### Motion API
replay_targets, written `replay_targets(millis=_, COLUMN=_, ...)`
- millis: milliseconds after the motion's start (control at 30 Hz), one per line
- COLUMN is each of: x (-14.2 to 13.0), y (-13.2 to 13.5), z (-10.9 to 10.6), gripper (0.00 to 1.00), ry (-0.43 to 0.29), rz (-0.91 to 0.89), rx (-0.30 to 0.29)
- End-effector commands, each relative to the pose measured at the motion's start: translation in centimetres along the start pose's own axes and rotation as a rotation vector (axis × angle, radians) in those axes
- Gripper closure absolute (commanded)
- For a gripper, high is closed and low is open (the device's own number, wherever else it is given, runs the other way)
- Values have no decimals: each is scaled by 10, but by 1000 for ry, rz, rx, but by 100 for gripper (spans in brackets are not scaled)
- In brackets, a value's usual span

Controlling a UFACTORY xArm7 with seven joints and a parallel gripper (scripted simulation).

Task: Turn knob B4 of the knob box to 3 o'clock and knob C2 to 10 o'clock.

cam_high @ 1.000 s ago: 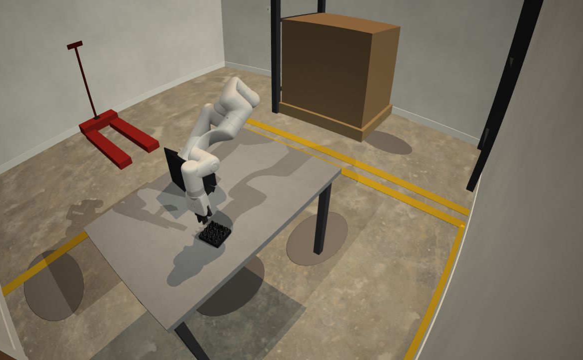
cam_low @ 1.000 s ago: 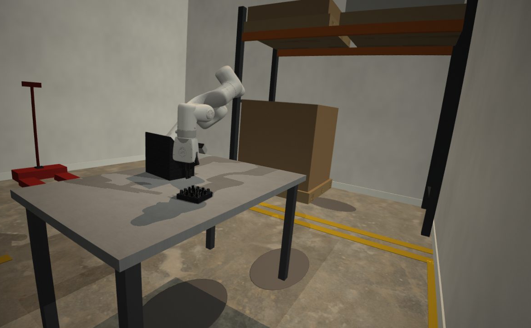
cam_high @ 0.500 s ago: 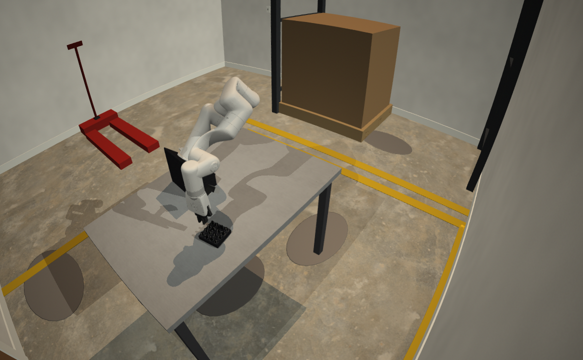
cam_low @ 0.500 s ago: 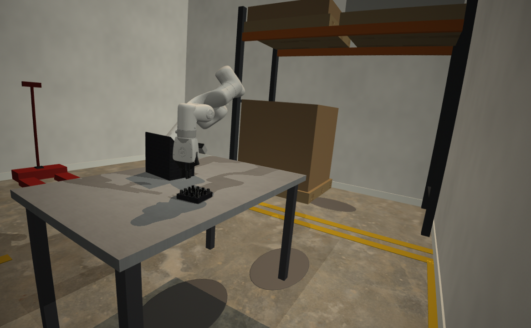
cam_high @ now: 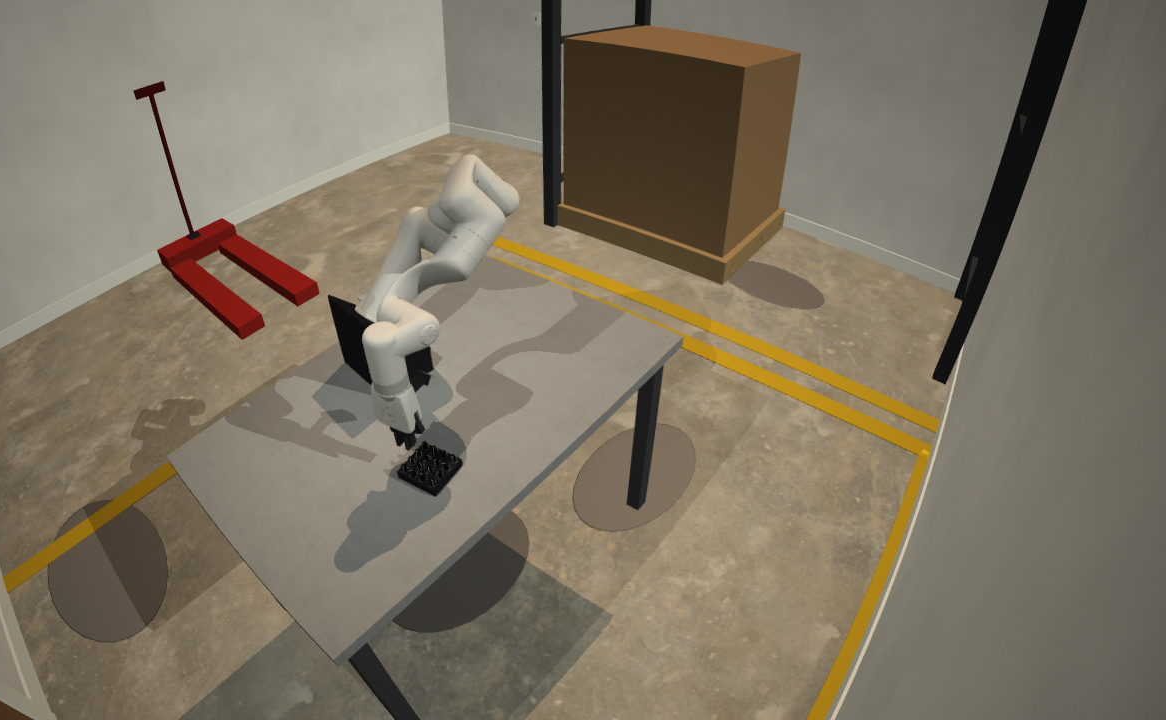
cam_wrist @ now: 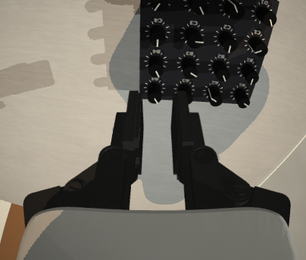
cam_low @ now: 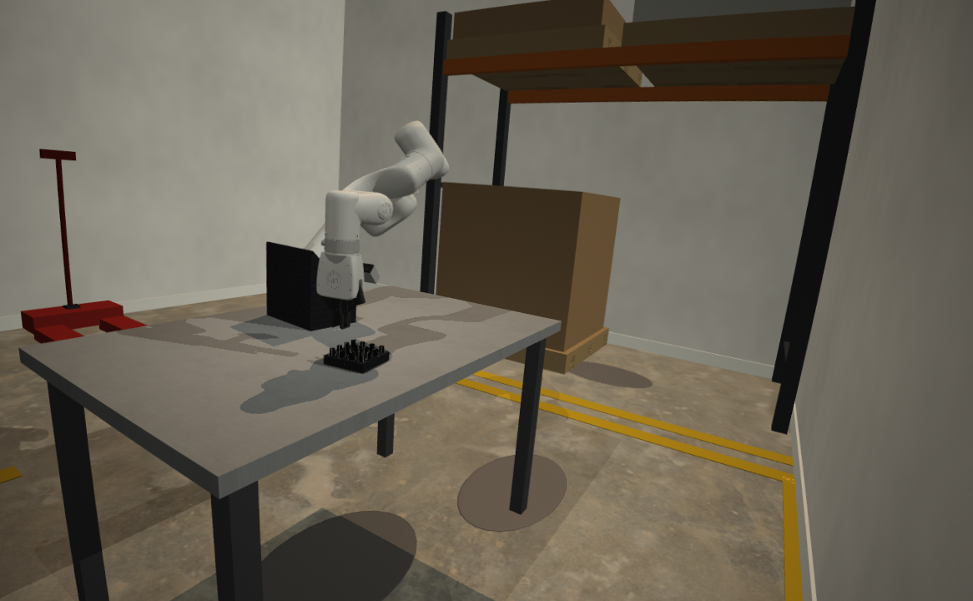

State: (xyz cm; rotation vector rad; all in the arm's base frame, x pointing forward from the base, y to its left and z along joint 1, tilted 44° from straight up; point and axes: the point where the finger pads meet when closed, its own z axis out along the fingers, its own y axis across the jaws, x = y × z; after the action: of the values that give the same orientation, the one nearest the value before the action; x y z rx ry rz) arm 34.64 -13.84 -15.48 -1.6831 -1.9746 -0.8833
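Note:
The black knob box (cam_high: 429,463) stands on the grey table, also in the exterior view (cam_low: 356,356). In the wrist view (cam_wrist: 206,43) its names read upside down, so row D is at the top and row A nearest my fingers. Knob B4 (cam_wrist: 155,60) is in the left column, second row from the bottom. Knob C2 (cam_wrist: 226,36) is in the third column. My gripper (cam_wrist: 157,109) hovers above the box's near left edge, around knob A4 (cam_wrist: 154,89) in the picture. Its fingers stand a narrow gap apart with nothing between them; it also shows in the top and exterior views (cam_high: 405,438) (cam_low: 343,322).
A black upright block (cam_low: 292,293) stands on the table behind the gripper. A large brown crate (cam_high: 672,143) and black rack posts stand beyond the table. A red pallet jack (cam_high: 220,268) is on the floor at the left.

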Motion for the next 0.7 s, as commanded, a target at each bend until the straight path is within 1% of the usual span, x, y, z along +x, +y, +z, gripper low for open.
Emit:
replay_targets(millis=0, x=-2, y=0, z=0, gripper=81, ry=-5, rz=0, rx=-2)
replay_targets(millis=667, x=-2, y=0, z=22, gripper=81, ry=-5, rz=0, rx=-2)
